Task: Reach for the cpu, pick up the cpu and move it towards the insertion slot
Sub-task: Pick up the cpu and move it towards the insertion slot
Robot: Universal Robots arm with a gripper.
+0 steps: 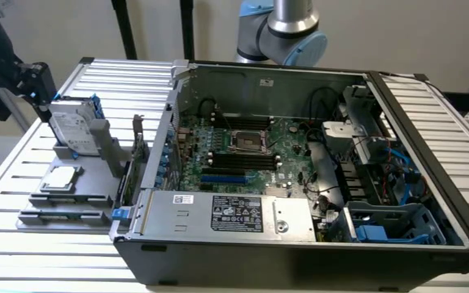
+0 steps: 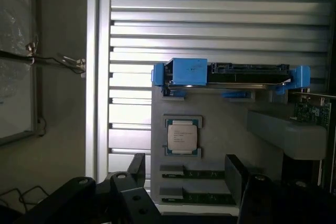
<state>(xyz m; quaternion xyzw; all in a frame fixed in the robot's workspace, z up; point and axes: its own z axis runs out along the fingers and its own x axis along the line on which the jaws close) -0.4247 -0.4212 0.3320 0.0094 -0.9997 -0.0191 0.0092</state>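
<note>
While the cpu (image 2: 182, 136) lies flat on the grey fixture (image 2: 226, 129), fingers (image 2: 137, 166) spread apart, clear of it

The cpu (image 2: 182, 136) lies flat on the grey tray (image 2: 226, 129) near the hard drive (image 2: 247, 78), jaws spread apart.

You have the cpu (image 1: 60, 178) lying flat on the fixture plate (image 1: 90, 184) at the left of the exterior frame, with the hard drive (image 1: 70, 125) standing upright just behind it, higher in the frame. Right of the plate sits the open computer case (image 1: 300, 262), across the centre and right. Inside it the insertion slot (image 1: 247, 141) lies on the motherboard (image 1: 287, 143) between two banks of memory slots (image 1: 236, 160), with the power supply (image 1: 226, 212) in front at lower centre.
</note>
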